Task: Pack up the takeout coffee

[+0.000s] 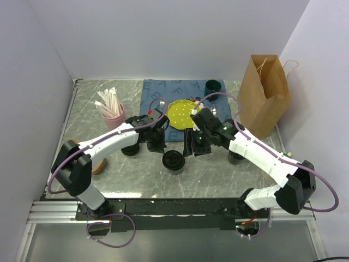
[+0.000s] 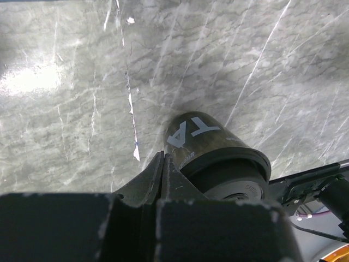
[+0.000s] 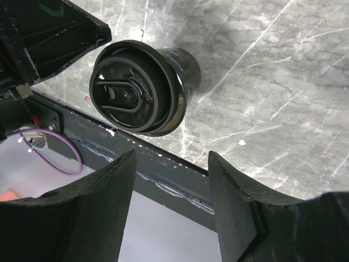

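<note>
The takeout coffee [image 1: 174, 161] is a small black cup with a round black lid, standing upright on the marble table near the front middle. It shows in the left wrist view [image 2: 212, 155] and in the right wrist view [image 3: 139, 87]. My left gripper [image 1: 155, 145] is shut and empty, its tips [image 2: 162, 156] just left of the cup's side. My right gripper [image 1: 192, 147] is open and empty, just right of the cup. In its wrist view the gripper [image 3: 172, 161] has the cup beyond its fingers, not between them.
A brown paper bag [image 1: 264, 95] stands open at the back right. A dark green mug [image 1: 212, 86] and a yellow plate [image 1: 181, 113] sit on a blue cloth [image 1: 161, 90]. A pink cup of straws [image 1: 113, 115] stands at the left. The table's front edge [image 3: 163, 169] lies some way off from my right gripper.
</note>
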